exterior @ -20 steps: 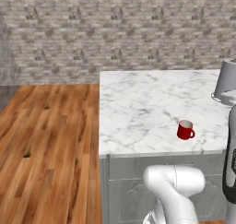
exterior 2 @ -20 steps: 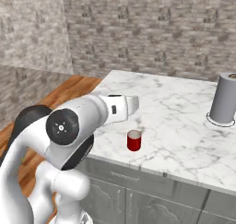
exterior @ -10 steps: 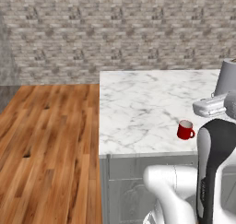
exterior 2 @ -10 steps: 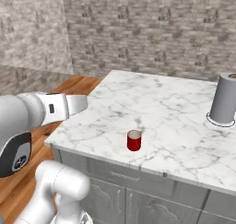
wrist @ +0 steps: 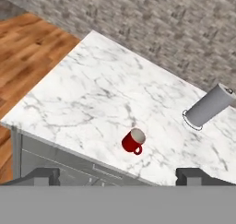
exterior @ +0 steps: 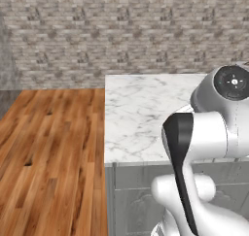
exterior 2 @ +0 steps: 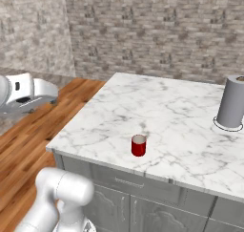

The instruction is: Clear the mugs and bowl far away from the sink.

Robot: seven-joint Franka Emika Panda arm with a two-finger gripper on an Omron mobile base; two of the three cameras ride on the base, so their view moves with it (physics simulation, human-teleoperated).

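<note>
While the gripper hangs spread wide and empty, the red mug stands upright just ahead between its fingertips on the marble counter, grey canister farther beyond, right.

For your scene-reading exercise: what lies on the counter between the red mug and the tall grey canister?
Nothing: between the red mug and the grey canister there is bare marble counter, as the right base view shows.

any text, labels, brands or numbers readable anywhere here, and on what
None can be read: the red mug, the grey canister, the marble counter, the cabinet fronts and the brick wall all look plain, with no lettering or signs.
</note>
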